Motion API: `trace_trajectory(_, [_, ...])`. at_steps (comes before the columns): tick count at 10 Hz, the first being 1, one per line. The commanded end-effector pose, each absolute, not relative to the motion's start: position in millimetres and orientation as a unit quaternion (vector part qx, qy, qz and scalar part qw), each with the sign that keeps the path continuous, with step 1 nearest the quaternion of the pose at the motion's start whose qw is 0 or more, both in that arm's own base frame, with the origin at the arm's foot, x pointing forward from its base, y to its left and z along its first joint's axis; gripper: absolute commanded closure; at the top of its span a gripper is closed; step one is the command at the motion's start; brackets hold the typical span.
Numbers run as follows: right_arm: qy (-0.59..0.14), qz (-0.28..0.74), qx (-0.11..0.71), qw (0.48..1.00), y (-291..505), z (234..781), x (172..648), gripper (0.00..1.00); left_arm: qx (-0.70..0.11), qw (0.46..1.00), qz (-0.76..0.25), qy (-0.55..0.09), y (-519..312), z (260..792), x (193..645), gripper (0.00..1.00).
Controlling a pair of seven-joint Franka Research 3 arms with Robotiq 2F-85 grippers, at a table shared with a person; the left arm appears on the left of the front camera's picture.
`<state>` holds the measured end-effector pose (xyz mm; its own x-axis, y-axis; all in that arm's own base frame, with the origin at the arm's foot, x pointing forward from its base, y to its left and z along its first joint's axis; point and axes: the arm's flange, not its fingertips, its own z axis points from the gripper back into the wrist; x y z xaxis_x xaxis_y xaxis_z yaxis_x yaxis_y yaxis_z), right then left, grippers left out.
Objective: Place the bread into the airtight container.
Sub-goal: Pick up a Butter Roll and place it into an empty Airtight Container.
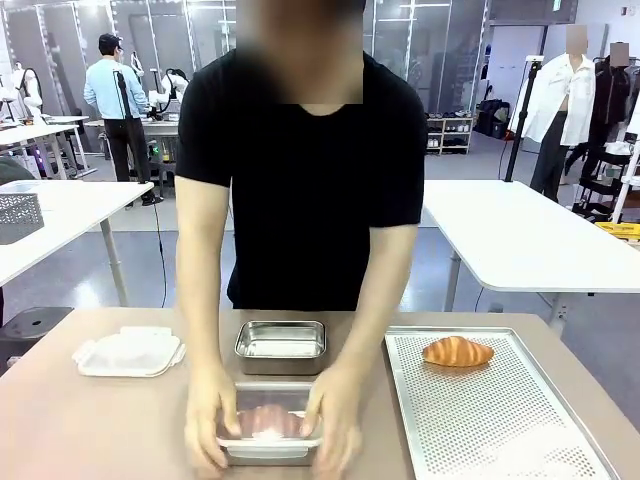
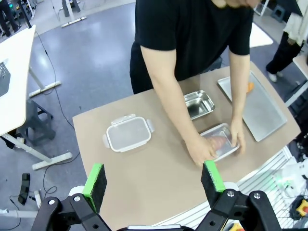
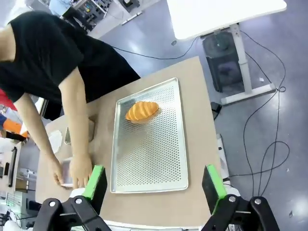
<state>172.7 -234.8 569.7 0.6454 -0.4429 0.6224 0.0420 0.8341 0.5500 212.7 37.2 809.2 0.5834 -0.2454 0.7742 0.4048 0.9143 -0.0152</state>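
Front view. Table shared with a person standing at the far side.

- Bread: golden, crescent-shaped, lying on the far part of the perforated metal tray. The tray sits on the right of the table. Nothing is touching the bread.
- Near container: steel, at the near middle of the table, just left of the tray. The person has one hand on its left end and the other hand on its right end. A reddish-brown item lies inside; I cannot tell what it is, nor whether a clear cover sits over it.
- Empty container: steel, just beyond the near one, apart from it.
- Lid: whitish with clips, lying flat on the left of the table, well apart from both containers.

Left wrist view. Left pincer is high above the table, its green pads spread wide with nothing between them.

Right wrist view. Right pincer is high above the near edge of the tray, also spread wide and holding nothing.
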Motion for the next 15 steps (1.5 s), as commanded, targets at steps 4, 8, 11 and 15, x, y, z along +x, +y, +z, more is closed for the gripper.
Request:
trace_trajectory(4, [-0.398, -0.146, 0.251, 0.87, -237, 570, 170, 0.0, -0.095, 0.884, -0.185, -0.418, 37, 810, 213, 0.0])
trace_trajectory(8, [-0.398, -0.145, 0.249, 0.871, -238, 570, 170, 0.0, -0.095, 0.884, -0.185, -0.418, 37, 810, 213, 0.0])
trace_trajectory(11, [-0.414, 0.13, 0.128, 0.892, -149, 621, 208, 0.0, -0.095, 0.884, -0.185, -0.418, 37, 810, 213, 0.0])
trace_trajectory(15, [-0.351, 0.369, -0.001, 0.861, -44, 649, 291, 0.0, -0.095, 0.884, -0.185, -0.418, 37, 810, 213, 0.0])
